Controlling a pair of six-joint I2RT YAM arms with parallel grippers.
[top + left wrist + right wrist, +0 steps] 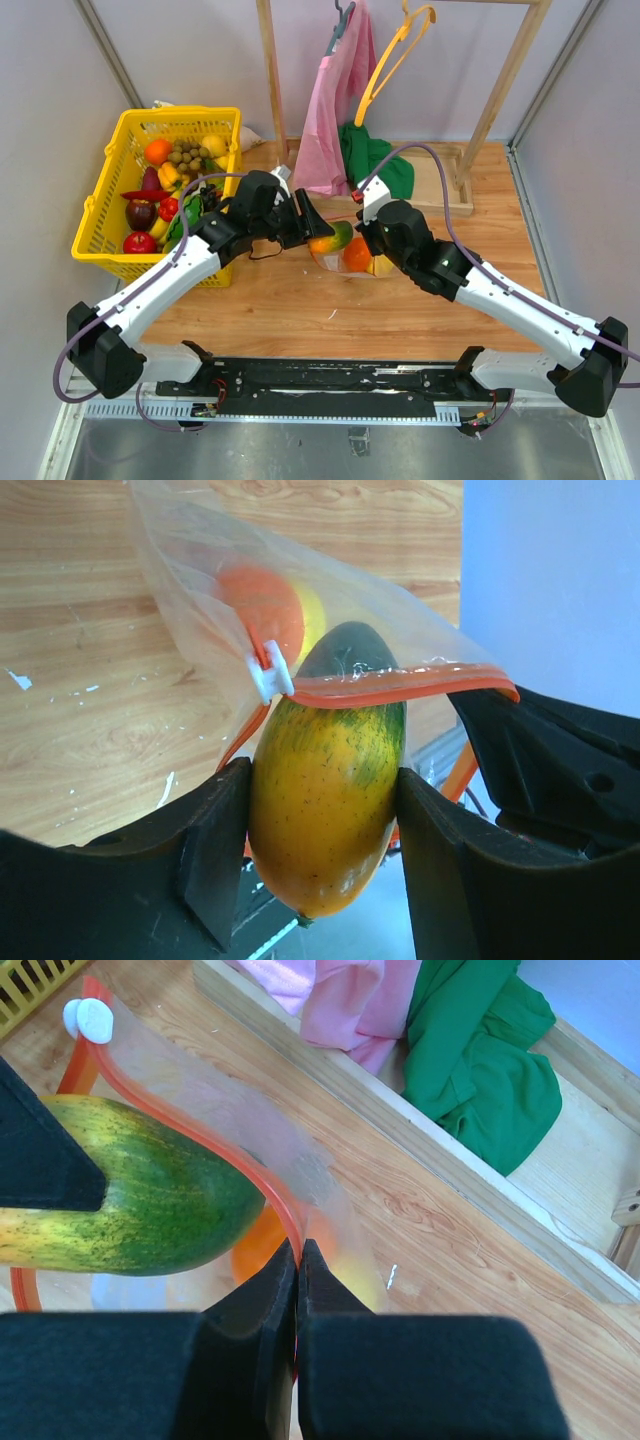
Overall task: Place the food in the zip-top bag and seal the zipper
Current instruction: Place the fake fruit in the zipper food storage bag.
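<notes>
My left gripper point(325, 780) is shut on a yellow-green oval fruit point(325, 800), whose green tip pokes into the mouth of the zip-top bag point(200, 570). The red-orange zipper point(400, 687) curves over the fruit, with its white slider point(270, 672) at the left. An orange point(262, 605) and a lemon point(360, 1285) lie inside the bag. My right gripper point(299, 1250) is shut on the zipper point(190, 1125) edge and holds the mouth up. From above, both grippers point(318, 232) point(368, 232) meet at the bag point(355, 262) in mid table.
A yellow basket point(110, 215) with several toy fruits and vegetables stands at the left. Behind the bag is a wooden rack point(450, 190) with a pink garment point(340, 100), a green cloth point(375, 165) and a yellow hanger point(395, 55).
</notes>
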